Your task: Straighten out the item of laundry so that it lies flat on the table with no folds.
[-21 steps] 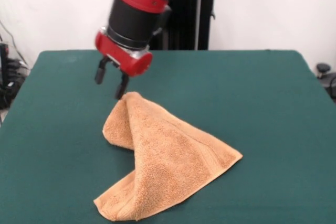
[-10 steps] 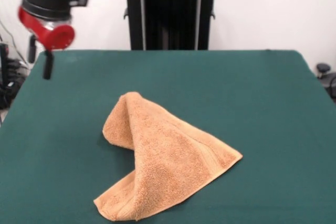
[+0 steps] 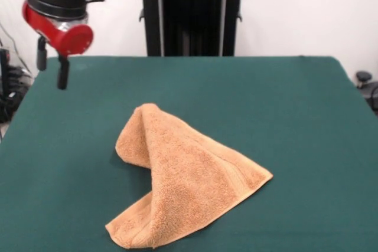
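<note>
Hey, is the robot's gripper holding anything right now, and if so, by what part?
Nothing is held. The gripper hangs open and empty, apart from the towel, which lies folded on the table.

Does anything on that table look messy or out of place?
Yes: the towel is not lying flat. It is folded over itself into a rough triangle, with one corner humped up towards the far side of the green table. The pincer hangs open and empty above the table's edge, well apart from the towel. Nothing looks spilled or damaged.
</note>
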Controlling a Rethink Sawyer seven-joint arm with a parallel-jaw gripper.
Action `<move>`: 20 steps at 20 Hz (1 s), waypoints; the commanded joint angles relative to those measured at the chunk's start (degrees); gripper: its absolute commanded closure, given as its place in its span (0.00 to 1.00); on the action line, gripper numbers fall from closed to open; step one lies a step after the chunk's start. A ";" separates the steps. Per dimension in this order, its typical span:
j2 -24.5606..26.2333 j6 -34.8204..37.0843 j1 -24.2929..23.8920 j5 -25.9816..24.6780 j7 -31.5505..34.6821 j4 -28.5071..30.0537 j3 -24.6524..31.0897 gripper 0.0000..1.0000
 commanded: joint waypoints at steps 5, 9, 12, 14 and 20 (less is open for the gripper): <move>-0.34 9.28 1.08 -2.91 -10.47 1.71 8.77 0.00; -4.34 9.19 -3.00 -4.68 -16.24 4.96 9.57 0.00; -6.25 7.29 -5.56 -6.38 -17.30 7.79 10.63 0.00; -7.50 5.61 -7.36 -7.70 -18.10 9.46 11.34 0.00; -4.72 2.38 -4.54 -9.56 -7.61 11.14 11.67 0.00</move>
